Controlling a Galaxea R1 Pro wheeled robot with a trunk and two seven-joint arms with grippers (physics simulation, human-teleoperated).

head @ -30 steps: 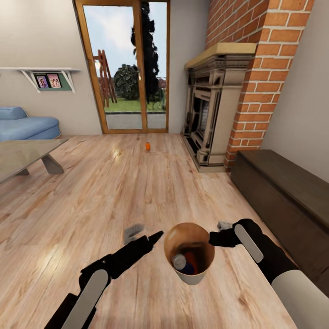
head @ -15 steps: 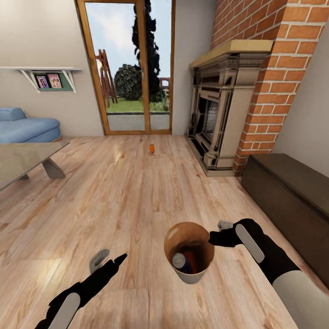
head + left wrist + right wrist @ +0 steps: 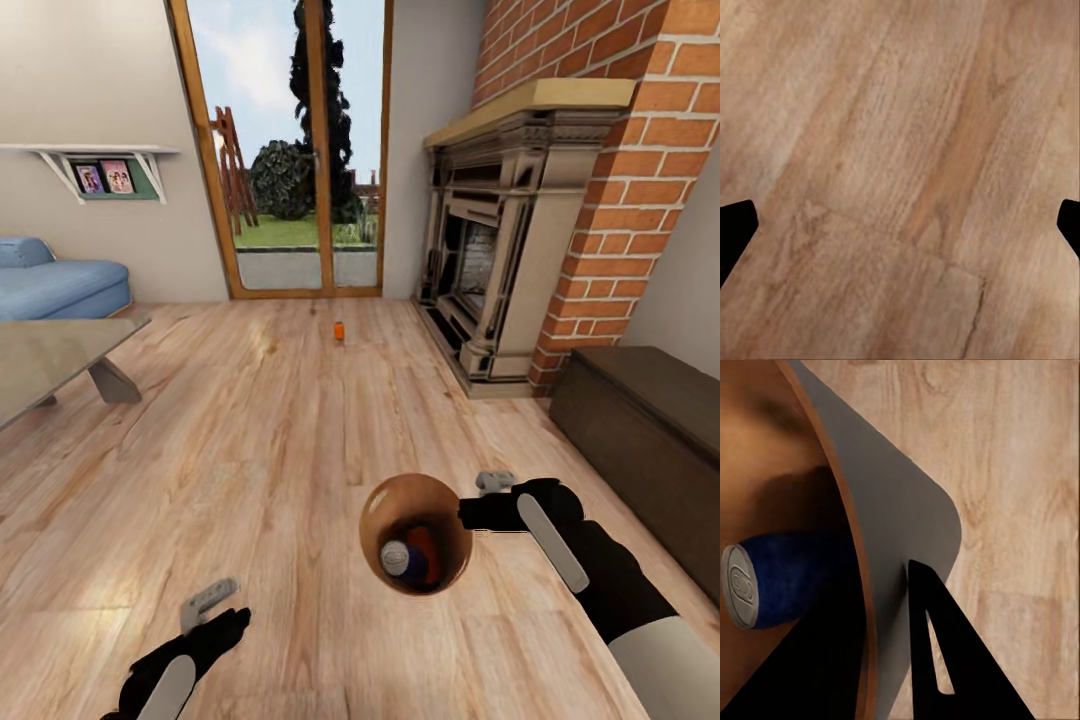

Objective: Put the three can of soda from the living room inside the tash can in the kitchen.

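Since a second ago the whole room has slid nearer as the robot rolls on toward the glass doors, and the left arm has dropped low and drawn back from beside the bin. We are in the living room: brick fireplace (image 3: 500, 270) ahead on the right, a dark low cabinet (image 3: 650, 420) along the right wall, blue sofa (image 3: 55, 280) and a glass table (image 3: 50, 350) off to the left. The right end effector (image 3: 480, 510) is clamped on the rim of the tash can (image 3: 395, 500), one finger (image 3: 945, 652) outside the grey wall, carrying it clear of the wood floor (image 3: 250, 430) and tipped toward the head camera. Inside lie two cans of soda — a dark blue can (image 3: 400, 560) on its side and an orange can (image 3: 428, 552) against it. The third can of soda (image 3: 340, 331) stands alone on the floor near the doors, well apart from the robot. The left end effector (image 3: 210, 605) hangs empty, its tips spread wide. By my reckoning two of three are collected; what remains is fetching that last one, then hauling the bin to the kitchen.
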